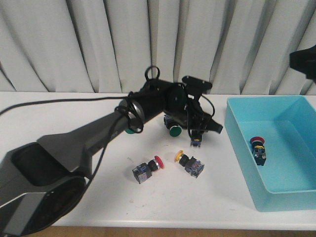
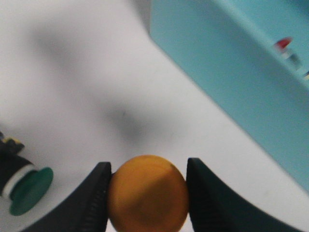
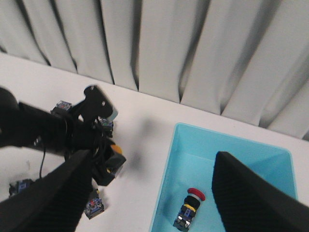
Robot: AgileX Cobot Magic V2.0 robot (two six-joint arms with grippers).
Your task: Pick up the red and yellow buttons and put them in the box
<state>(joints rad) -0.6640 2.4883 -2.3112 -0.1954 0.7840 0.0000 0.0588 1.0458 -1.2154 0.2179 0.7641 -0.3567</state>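
Got the left tool (image 2: pixel 147 193) clenched on a yellow button (image 2: pixel 147 193) right now: in the left wrist view the orange-yellow cap sits squeezed between both fingers (image 2: pixel 96 198), and it looks lifted clear of the tabletop (image 1: pixel 59 116). From the front the left arm is stretched out toward the middle of the tabletop, closer to the far edge, with the tool near the box (image 1: pixel 269 148) but not over it. The box sits at the right edge, and there's already one red button (image 1: pixel 257 144) lying inside it. Two more are waiting on the tabletop toward the near edge: another red button (image 1: pixel 147 169) and another yellow button (image 1: pixel 189 163), close together. There are green buttons (image 1: pixel 173 129) near the arm too, which I'm leaving alone. The right tool (image 3: pixel 149 193) hangs high over the right side, fingers spread wide, holding nothing. So I'd call this the carry step for button number two. Next I need to lift the cap high over the tabletop, then bring the right tool in to take it from the left.
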